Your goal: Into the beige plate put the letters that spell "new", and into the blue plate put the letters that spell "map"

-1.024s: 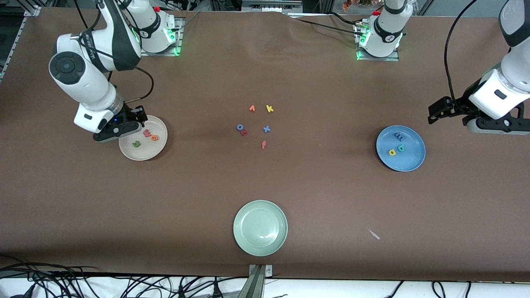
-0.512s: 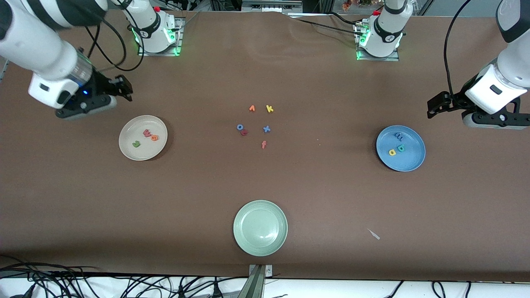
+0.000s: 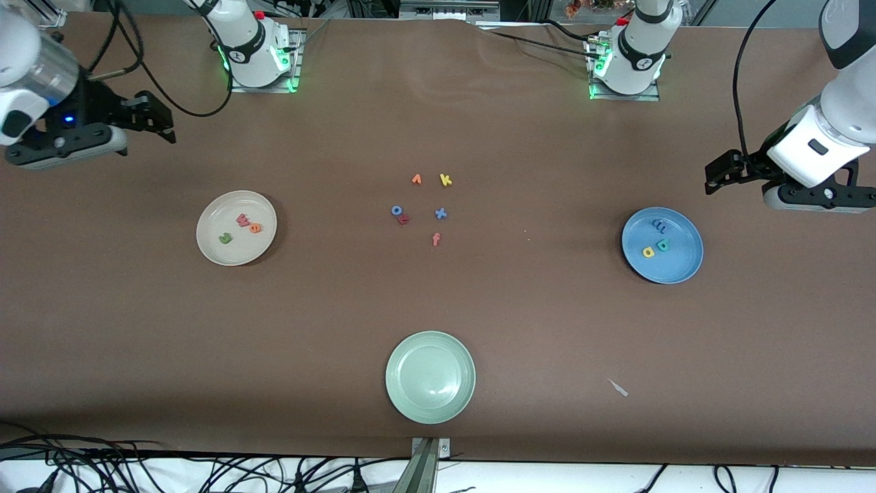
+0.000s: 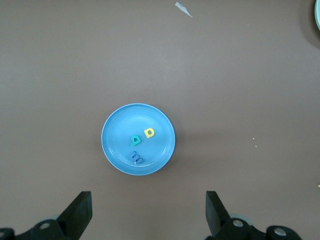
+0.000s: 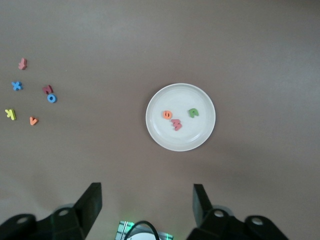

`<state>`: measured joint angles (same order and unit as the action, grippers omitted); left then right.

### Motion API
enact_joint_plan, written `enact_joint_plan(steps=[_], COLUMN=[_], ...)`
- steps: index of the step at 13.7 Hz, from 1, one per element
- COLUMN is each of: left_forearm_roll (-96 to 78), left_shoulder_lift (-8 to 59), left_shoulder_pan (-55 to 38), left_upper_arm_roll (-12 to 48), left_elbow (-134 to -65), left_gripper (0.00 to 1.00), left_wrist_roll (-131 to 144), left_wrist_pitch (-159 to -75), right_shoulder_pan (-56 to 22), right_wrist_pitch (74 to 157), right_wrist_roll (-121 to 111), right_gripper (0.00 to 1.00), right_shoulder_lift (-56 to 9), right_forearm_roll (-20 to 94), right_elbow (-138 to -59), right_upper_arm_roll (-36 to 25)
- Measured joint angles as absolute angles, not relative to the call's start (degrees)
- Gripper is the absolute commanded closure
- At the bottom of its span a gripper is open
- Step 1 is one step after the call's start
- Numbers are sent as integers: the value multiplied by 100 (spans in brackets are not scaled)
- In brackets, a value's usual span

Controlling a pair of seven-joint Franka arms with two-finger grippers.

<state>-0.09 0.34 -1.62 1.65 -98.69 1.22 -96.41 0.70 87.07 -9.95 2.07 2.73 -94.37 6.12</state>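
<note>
My right gripper (image 3: 161, 123) and left gripper (image 3: 718, 179) hang wide apart, empty. Tiny foam n, e, w (image 3: 241, 228) lie in the round beige plate (image 3: 212, 253); m, a, p (image 3: 657, 239) in the round blue plate (image 3: 688, 263).

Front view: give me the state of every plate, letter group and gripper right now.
beige plate: holds n, e, w
blue plate: holds m, a, p
green plate: empty
spare letters: loose at table centre
left gripper: open, empty, above the table beside the blue plate
right gripper: open, empty, above bare table
</note>
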Motion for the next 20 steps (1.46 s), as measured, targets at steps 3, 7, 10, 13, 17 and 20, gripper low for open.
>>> enact_joint_plan(steps=[3,7,10,13,17,20], left_forearm_roll=[-9,-9,-9,-9,-9,-9], left_shoulder_lift=[14,-8,-12,-12,-12,-12], left_shoulder_pan=[-162,-162,-164,-177,-181,-181], left_upper_arm_roll=[165,167,169,178,197,201], left_elbow=[-9823,-9752,-9726,-9721,-9715,-9715], left_gripper=[0,0,0,0,0,0], left_wrist_roll=[123,103,98,92,91,89], left_wrist_pitch=[-9317,-9273,-9268,-9268,-9268,-9268], right_shoulder_pan=[-102,-252,-262,-261,-245,-238], right_wrist_pitch=[8795,8795,8796,8796,8796,8782], right_wrist_roll=[-1033,-1032,-1032,-1032,-1033,-1051], right_gripper=[10,1,0,0,0,0], right_shoulder_lift=[171,135,133,133,130,120], right_forearm_roll=[300,303,303,303,303,290], right_elbow=[-9437,-9437,-9428,-9382,-9377,-9377], right_upper_arm_roll=[315,210,210,198,78,-30])
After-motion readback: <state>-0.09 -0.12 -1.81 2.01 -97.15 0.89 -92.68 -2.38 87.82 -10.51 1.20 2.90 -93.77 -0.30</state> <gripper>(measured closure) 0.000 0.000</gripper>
